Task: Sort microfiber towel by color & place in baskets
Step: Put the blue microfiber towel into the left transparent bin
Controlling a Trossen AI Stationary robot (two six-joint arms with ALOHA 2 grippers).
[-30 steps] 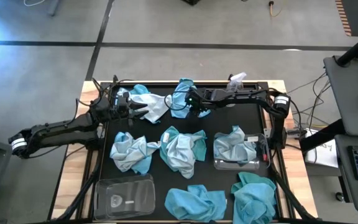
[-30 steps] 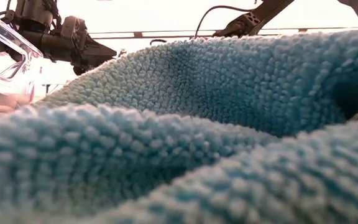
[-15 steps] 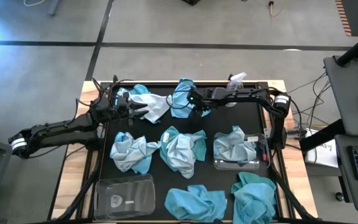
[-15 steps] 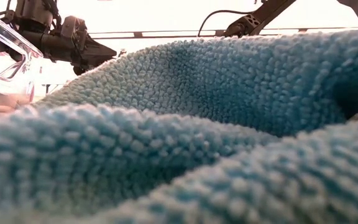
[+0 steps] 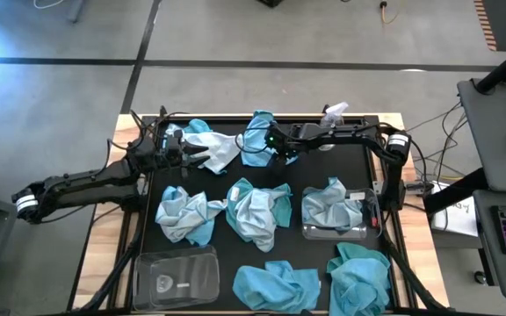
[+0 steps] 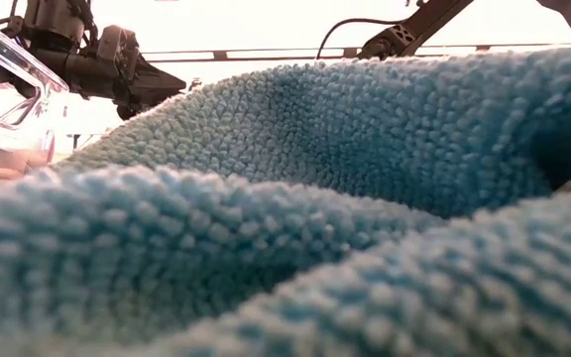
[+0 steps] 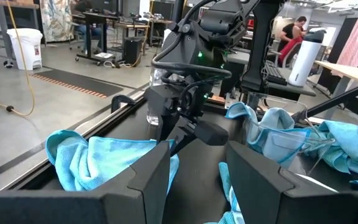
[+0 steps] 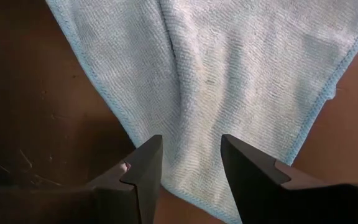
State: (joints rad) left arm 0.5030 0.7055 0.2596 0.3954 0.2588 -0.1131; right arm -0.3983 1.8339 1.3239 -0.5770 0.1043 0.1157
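My right gripper [image 5: 267, 147] reaches in along the table's far edge and points steeply down, open, over a pale whitish-blue towel [image 8: 229, 74] that lies on the black mat [image 5: 222, 149]. A whitish towel [image 5: 258, 130] lies beside it at the far edge. My left gripper [image 5: 193, 156] waits open and level at the far left, facing the right gripper [image 7: 194, 130]. One clear basket [image 5: 176, 276] stands near left. The other basket [image 5: 369, 230], at the right, holds a pale towel [image 5: 332, 206]. My right gripper has one finger [image 8: 143, 163] on either side of the pale towel's near end, by its corner, coming from above and slanting toward the table's left. Whether the fingertips touch the cloth I cannot tell.
More towels lie mid-table [image 5: 183, 215], [image 5: 257, 211] and at the near edge [image 5: 275, 285], [image 5: 358, 274]; one of these [image 6: 345, 198] fills the low view. A small spray bottle [image 5: 334, 112] stands at the far edge. Another blue towel [image 5: 197, 130] lies far left.
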